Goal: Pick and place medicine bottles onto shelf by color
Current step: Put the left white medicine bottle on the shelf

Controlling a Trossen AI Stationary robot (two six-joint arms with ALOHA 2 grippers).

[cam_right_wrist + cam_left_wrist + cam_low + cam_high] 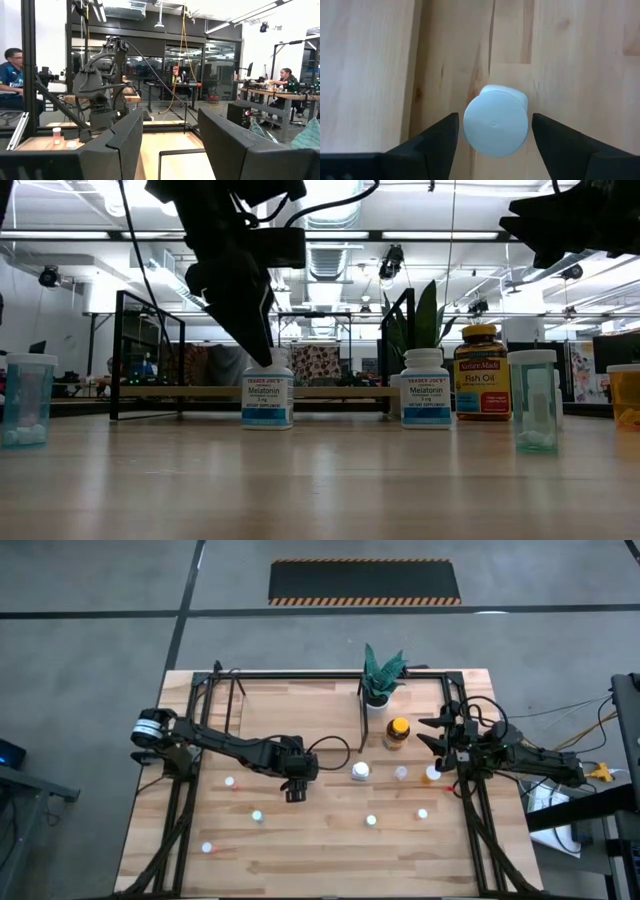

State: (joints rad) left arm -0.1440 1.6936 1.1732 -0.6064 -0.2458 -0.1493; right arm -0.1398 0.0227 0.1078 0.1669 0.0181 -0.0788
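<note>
your wooden table (330, 850) fills the lower middle of the high view, with the black-barred shelf (300, 710) across its far half. the right gripper (441, 736) waits near the amber fish oil bottle (397, 733), jaws apart on nothing. the left gripper (492, 131) hangs over a white-capped melatonin bottle (496, 122), jaws wide on either side, not touching.
</note>
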